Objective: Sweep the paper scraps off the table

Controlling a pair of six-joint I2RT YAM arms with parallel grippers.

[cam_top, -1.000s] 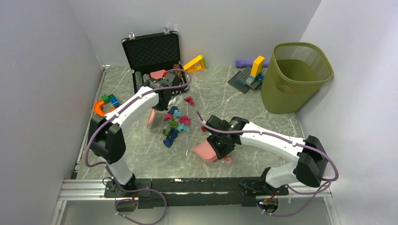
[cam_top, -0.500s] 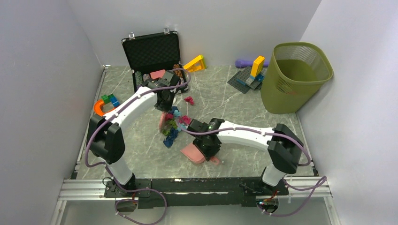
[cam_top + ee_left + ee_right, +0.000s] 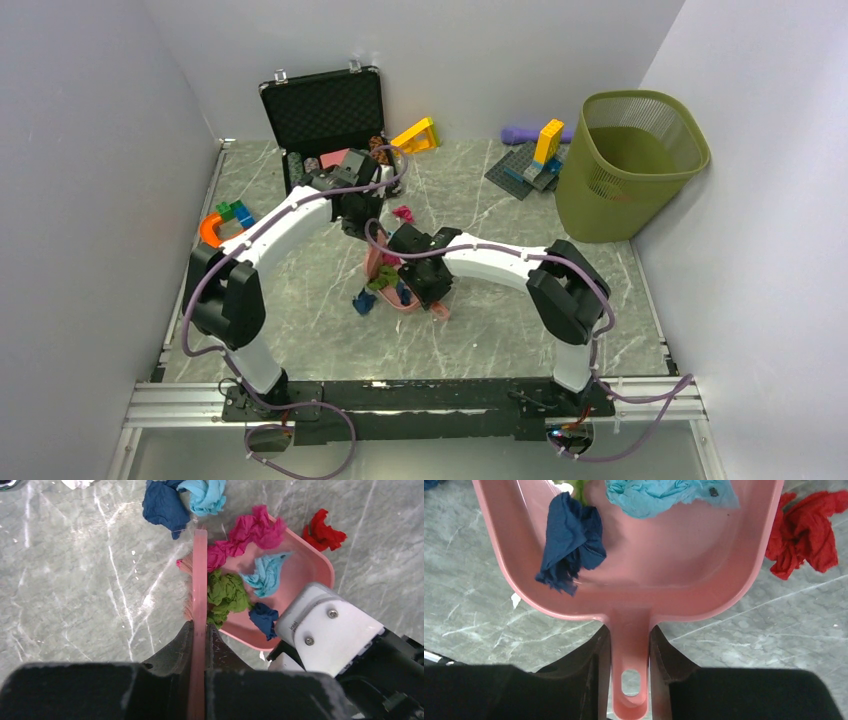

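My left gripper (image 3: pixel 200 630) is shut on a pink brush (image 3: pixel 200 575) that stands on the table (image 3: pixel 75 580) at the open mouth of a pink dustpan (image 3: pixel 307 567). My right gripper (image 3: pixel 630 650) is shut on the dustpan's handle (image 3: pixel 630 635). Green (image 3: pixel 227 592), magenta (image 3: pixel 252 530), teal (image 3: pixel 265 572) and navy (image 3: pixel 263 617) paper scraps lie in the pan. A navy scrap (image 3: pixel 162 505) and a teal scrap (image 3: pixel 205 492) lie beyond the brush tip, a red one (image 3: pixel 806 535) beside the pan. In the top view both grippers, left (image 3: pixel 358 225) and right (image 3: pixel 432 290), meet mid-table.
An open black case (image 3: pixel 325 110) stands at the back left, a yellow block (image 3: pixel 415 135) beside it. A green waste bin (image 3: pixel 630 160) stands at the back right with toy blocks (image 3: pixel 535 160) next to it. More blocks (image 3: pixel 225 220) lie by the left wall.
My right arm has slid the dustpan left to the scrap pile. My left arm has swept the brush right, and several scraps now lie in the pan.
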